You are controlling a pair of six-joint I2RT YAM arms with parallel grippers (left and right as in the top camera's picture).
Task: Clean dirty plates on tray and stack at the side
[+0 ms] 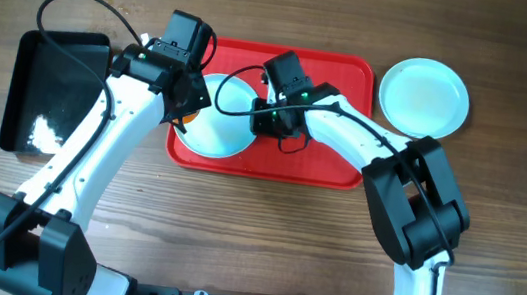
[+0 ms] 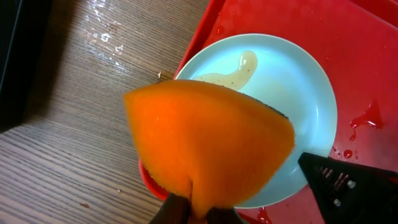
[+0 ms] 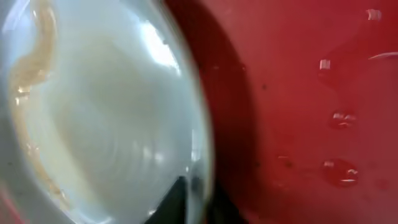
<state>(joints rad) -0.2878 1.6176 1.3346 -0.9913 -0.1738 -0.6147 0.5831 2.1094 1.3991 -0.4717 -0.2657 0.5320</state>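
Observation:
A pale-blue plate (image 1: 223, 122) with a brownish smear sits on the left part of the red tray (image 1: 329, 146). It also shows in the left wrist view (image 2: 298, 93) and the right wrist view (image 3: 106, 112). My left gripper (image 2: 202, 214) is shut on an orange sponge (image 2: 208, 140) held over the plate's left side. My right gripper (image 3: 196, 208) is shut on the plate's right rim, one finger inside and one outside. Another pale-blue plate (image 1: 424, 95) lies on the table right of the tray. A third plate is not in view.
A black rectangular bin (image 1: 49, 91) stands at the left with a white reflection inside. Water drops lie on the tray (image 3: 336, 168) and on the wooden table (image 2: 102, 31) beside it. Cables run over both arms.

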